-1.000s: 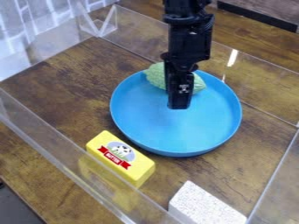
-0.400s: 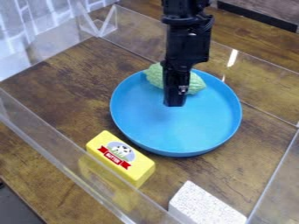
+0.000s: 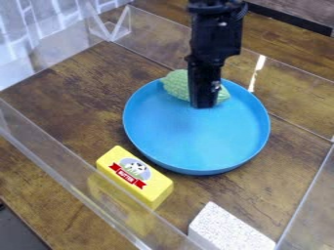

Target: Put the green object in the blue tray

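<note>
The green object (image 3: 175,83), a pale green bumpy lump, lies at the far edge of the blue tray (image 3: 196,145), resting against or on its back rim; I cannot tell which. My black gripper (image 3: 206,100) hangs straight down in front of the object and hides its middle. Its fingertips sit just above the tray floor, close to the object's near side. The fingers read as one dark column, so the gap between them does not show. Nothing visibly hangs from them.
A yellow block with a red and white label (image 3: 133,173) lies near the front left. At the front edge sits a white foam block (image 3: 232,230). Clear plastic walls (image 3: 53,156) border the wooden table on the left and front.
The gripper has risen a little and shifted slightly right, towards the tray's back. The green object and the tray stay where they were.
</note>
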### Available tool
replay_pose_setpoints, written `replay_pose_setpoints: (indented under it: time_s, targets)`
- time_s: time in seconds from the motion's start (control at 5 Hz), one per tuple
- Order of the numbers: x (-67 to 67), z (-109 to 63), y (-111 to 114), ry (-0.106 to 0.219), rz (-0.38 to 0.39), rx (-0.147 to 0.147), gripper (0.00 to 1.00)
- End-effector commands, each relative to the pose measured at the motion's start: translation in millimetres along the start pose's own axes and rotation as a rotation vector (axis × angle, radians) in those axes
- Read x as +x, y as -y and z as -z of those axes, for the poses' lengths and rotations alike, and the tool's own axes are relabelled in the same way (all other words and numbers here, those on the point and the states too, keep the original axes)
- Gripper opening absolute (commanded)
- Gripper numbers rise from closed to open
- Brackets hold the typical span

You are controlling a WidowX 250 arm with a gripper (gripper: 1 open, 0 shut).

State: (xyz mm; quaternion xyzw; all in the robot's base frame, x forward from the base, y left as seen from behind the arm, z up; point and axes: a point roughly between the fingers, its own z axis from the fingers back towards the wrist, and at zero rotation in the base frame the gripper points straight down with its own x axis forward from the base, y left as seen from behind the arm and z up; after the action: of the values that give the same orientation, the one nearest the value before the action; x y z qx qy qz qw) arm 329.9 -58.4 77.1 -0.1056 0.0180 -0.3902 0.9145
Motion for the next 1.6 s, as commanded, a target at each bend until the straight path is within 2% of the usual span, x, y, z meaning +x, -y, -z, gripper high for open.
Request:
replay_pose_setpoints:
  time_s: [0.0, 0.2, 0.6, 0.8, 1.2, 1.4]
  targets:
    - [8.8, -18.3, -2.2, 0.066, -0.005, 0.039, 1.00]
    - [9.1, -13.2, -5.5, 0.068, -0.005, 0.034, 1.00]
    - [1.3, 3.1, -16.7, 0.055, 0.058, 0.027, 1.00]
    - [-6.8, 5.0, -11.3, 0.048, 0.058, 0.020, 1.00]
    - [3.9, 35.6, -18.3, 0.049, 0.053, 0.009, 1.00]
    - [10.9, 48.0, -13.5, 0.031, 0.093, -0.002, 1.00]
